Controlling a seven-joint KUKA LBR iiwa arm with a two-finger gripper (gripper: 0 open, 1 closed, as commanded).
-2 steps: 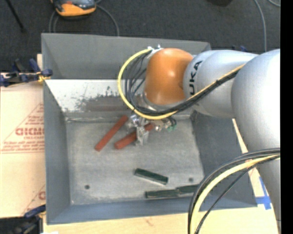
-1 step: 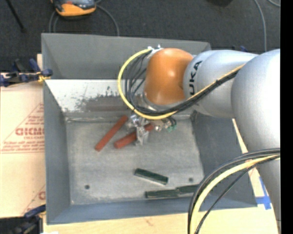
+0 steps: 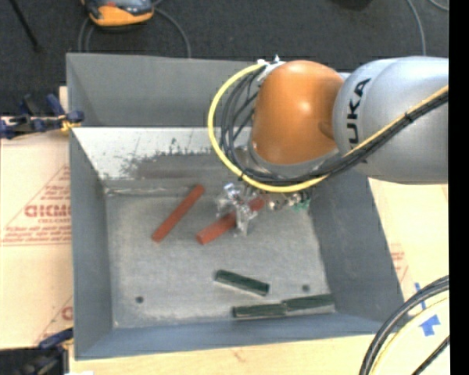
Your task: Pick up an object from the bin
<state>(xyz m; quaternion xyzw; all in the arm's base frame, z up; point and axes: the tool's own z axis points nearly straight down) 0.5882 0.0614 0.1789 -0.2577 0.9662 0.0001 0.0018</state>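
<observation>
Your end effector [image 3: 239, 211] is down over the short red bar [image 3: 213, 232] in the middle of the bin [image 3: 90, 233], red showing either side of it, probably set across the narrow width for a grasp; you cannot tell how far open it is, or whether it grips. The long red bar [image 3: 177, 212] lies just beside; the green bars [image 3: 241, 282] lie well apart.

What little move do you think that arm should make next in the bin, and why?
Probably grip the shorter red bar and raise it slightly. The gripper sits over that bar's middle, the longer red bar lies apart to its left, and the nearest dark green bar lies clear towards the front.
</observation>
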